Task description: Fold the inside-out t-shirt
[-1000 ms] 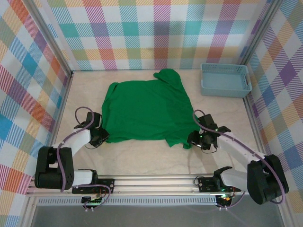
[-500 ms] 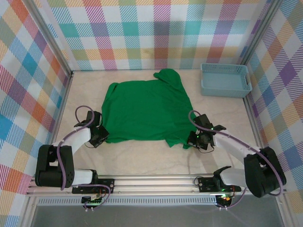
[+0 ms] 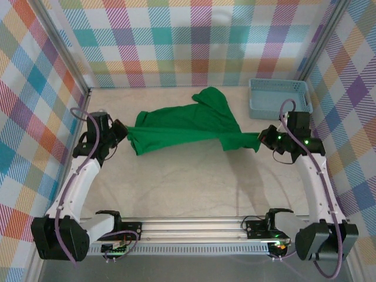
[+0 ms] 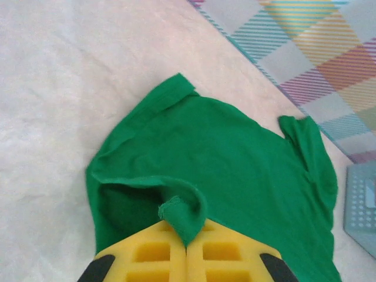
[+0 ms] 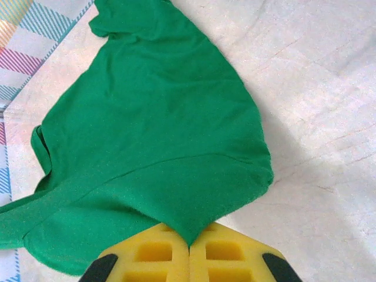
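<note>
I have the green t-shirt (image 3: 188,124) strung out across the beige table (image 3: 194,182), to the left of the light blue basket (image 3: 279,111). My left gripper (image 3: 120,134) sits well to the left of the basket, at the far end of the shirt from it. In the left wrist view its yellow pads (image 4: 153,252) are pressed together on a small rolled fold of the shirt's edge (image 4: 179,214), with the rest of the cloth (image 4: 247,158) spreading away toward the corner of the basket (image 4: 361,205).

My right gripper (image 3: 264,140) hangs just in front of the basket's near left corner. In the right wrist view it pinches (image 5: 189,244) a pointed corner of green fabric (image 5: 153,129) between closed pads.

From above, the shirt's near edge runs as a narrow, taut band between the two grippers. The far part of the shirt lies on the table, and one sleeve (image 3: 210,97) sits bunched at the shirt's far corner, near the basket's left side but apart from it.
</note>
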You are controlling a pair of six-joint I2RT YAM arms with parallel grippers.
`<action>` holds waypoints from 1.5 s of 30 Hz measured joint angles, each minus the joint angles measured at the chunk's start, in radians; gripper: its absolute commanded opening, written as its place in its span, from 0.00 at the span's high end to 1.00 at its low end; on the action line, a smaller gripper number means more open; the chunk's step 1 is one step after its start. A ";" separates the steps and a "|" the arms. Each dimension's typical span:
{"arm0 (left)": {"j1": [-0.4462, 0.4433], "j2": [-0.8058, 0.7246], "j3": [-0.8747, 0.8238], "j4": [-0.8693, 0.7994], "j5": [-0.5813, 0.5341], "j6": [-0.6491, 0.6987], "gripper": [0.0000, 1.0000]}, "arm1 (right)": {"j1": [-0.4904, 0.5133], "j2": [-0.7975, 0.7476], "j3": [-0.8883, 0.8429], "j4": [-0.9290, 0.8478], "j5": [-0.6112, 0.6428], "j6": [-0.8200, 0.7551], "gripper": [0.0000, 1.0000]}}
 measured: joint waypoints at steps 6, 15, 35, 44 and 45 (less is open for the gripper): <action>0.003 0.366 0.183 0.034 0.094 0.041 1.00 | -0.006 0.188 0.073 0.055 -0.059 0.000 1.00; 0.004 0.850 0.499 -0.047 0.134 0.085 0.70 | -0.006 0.477 0.177 0.119 -0.006 0.000 1.00; -0.142 0.821 0.465 -0.085 0.026 0.131 0.56 | -0.006 0.514 0.189 0.160 0.042 -0.007 0.99; -0.142 0.917 0.585 -0.123 -0.059 0.142 0.66 | -0.006 0.520 0.189 0.170 0.046 -0.008 0.99; -0.142 0.927 0.605 -0.129 -0.063 0.145 0.70 | -0.006 0.523 0.189 0.171 0.046 -0.008 0.99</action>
